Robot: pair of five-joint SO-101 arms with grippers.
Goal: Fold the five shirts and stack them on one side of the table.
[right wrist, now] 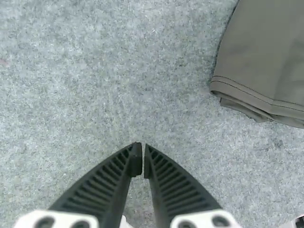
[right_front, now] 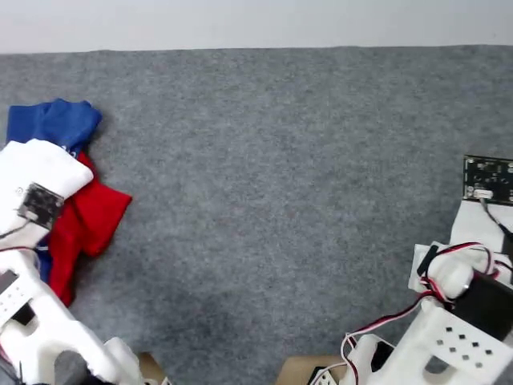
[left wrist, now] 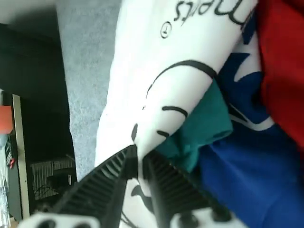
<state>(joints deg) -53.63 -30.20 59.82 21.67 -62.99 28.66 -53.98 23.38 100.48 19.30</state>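
At the table's left edge lies a pile of shirts: a white shirt on top, a blue shirt behind it and a red shirt spilling to the right. In the left wrist view my left gripper is shut, its tips pinching a fold of the white shirt, which has black print. A green shirt, the blue shirt and the red shirt lie under and beside it. My right gripper is shut over bare mat, apart from a folded olive shirt.
A grey mat covers the table, with wide free room across its middle and back. The left arm stands at the front left and the right arm at the front right. A white wall runs behind the table.
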